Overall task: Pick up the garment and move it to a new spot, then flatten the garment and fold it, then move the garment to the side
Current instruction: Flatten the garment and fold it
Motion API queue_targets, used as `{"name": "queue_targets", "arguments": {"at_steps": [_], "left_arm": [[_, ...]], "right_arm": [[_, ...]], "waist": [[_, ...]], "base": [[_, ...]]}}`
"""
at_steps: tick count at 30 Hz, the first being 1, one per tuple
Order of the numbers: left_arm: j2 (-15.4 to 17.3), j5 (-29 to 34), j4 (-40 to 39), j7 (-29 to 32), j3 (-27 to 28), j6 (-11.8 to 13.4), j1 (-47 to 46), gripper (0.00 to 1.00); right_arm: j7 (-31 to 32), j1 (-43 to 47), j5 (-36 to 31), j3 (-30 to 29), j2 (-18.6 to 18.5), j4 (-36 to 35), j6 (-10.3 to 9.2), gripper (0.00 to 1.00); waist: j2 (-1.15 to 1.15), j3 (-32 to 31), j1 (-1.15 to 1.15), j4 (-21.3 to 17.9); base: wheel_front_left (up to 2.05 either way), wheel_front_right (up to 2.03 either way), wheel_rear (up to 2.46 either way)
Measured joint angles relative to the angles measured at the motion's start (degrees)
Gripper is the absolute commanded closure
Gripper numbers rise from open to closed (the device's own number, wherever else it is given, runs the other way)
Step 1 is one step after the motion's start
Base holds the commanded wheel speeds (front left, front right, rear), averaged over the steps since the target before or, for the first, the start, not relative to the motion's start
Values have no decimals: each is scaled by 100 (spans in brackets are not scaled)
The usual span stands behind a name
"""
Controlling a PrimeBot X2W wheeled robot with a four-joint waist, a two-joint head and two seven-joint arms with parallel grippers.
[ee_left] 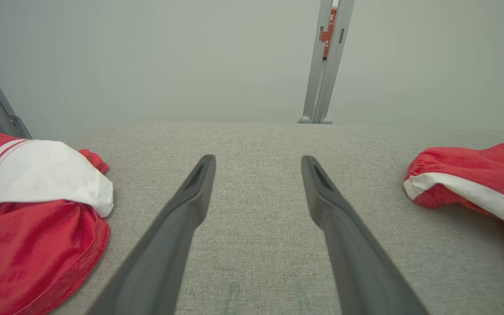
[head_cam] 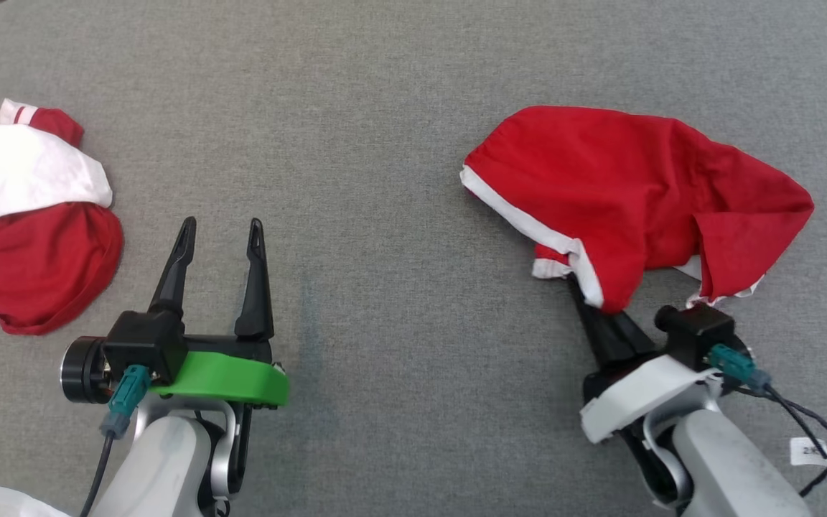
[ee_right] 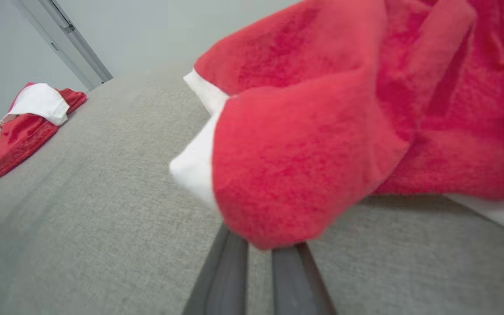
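Observation:
A crumpled red garment with white trim lies at the right of the grey cloth-covered table. My right gripper comes at its near edge from below. The two dark fingers lie close together, and their tips are hidden under a red fold with a white hem. In the right wrist view the right gripper looks shut on that fold. My left gripper hovers open over bare table at the lower left with nothing between its fingers. The same garment lies far to its right.
A second red and white garment lies bunched at the table's left edge, just left of my left gripper; it also appears as a red and white heap. Metal posts stand behind the table's far edge.

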Motion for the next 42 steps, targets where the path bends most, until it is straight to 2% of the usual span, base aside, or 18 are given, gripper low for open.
{"name": "queue_targets", "arguments": {"at_steps": [8, 14, 17, 19, 26, 27, 28, 29, 34, 42], "left_arm": [[-5, 1, -10, -16, 44, -9, 12, 0], [-46, 5, 14, -16, 47, -49, 3, 0], [-71, 11, 29, -18, 51, -59, 3, 0], [-93, 21, 32, -18, 53, -83, 2, 0], [-155, 43, 46, -24, 116, -107, 9, 0], [-155, 43, 51, -24, 124, -113, 9, 0], [-154, 43, 57, -24, 127, -130, 9, 0], [-153, 51, 67, -24, 127, -143, 9, 0], [-135, 58, 114, -24, 148, -149, 52, 0], [-33, 40, 93, -24, 259, -85, 382, 0]], "right_arm": [[336, 107, -344, -968, -1006, -797, 0, 100], [740, -266, -855, -1688, -1686, -1245, 0, 100], [848, -331, -1229, -1747, -1726, -1341, 0, 100], [926, -250, -1377, -1586, -1652, -1360, 0, 100], [945, 411, -1308, -891, -1058, -970, 0, 100], [889, 437, -1238, -837, -966, -928, 0, 80], [835, 463, -1211, -808, -886, -905, 0, 49], [731, 493, -1133, -806, -789, -890, 0, 0], [229, 751, -886, -1095, -420, -1198, 0, 0], [78, 1300, -753, -1601, -60, -2084, 0, 0]], "waist": [[0, -76, 0, -220], [0, -86, 0, -299], [0, -82, 0, -295], [0, -78, 0, -282], [0, -65, 0, -297], [0, -66, 0, -314], [0, -68, 0, -326], [0, -76, 0, -340], [0, -203, 0, -372], [0, -507, 0, -436]], "base": [[0, 0, 0], [0, 0, 0], [0, 0, 0], [0, 0, 0], [0, 0, 0], [0, 0, 0], [0, 0, 0], [0, 0, 0], [0, 0, 0], [0, 0, 0]]}}
